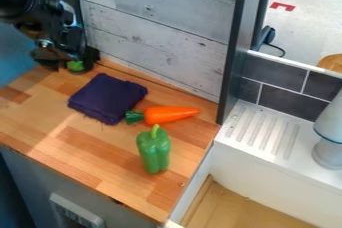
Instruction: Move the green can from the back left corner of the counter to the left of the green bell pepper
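Camera view: small green thing (75,66) right at black hand (69,63), low by wall (157,32). Cannot tell if hand is wide, narrow or holding it. Which way green thing points: cannot tell, mostly hidden. Looks bright green. Dark purple folded cloth (107,98) near hand, down and right; orange carrot (172,114), green pepper (154,151) farther that way.

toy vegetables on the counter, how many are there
2 clear ones: carrot beside the cloth, pepper nearer the camera. The green thing at the gripper is too hidden to tell.
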`<action>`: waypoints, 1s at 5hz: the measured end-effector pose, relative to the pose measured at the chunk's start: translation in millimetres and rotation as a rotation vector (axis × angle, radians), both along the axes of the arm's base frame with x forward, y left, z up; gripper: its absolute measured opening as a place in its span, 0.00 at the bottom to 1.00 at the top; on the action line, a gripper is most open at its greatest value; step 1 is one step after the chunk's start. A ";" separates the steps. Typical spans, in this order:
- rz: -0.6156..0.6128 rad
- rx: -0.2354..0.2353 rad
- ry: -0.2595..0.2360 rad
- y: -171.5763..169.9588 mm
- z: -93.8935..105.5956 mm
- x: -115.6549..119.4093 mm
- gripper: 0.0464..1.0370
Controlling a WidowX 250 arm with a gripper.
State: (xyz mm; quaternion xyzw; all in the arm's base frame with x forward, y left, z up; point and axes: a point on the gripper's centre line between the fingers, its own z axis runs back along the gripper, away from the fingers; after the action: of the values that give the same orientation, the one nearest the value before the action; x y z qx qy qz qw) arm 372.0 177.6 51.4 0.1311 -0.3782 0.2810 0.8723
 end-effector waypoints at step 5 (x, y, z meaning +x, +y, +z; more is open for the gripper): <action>0.091 0.063 -0.023 38.7 -13.6 55.8 0.96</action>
State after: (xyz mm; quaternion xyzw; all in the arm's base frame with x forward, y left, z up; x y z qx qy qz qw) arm 427.8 216.3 37.8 0.1722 -0.3906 0.3099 0.8496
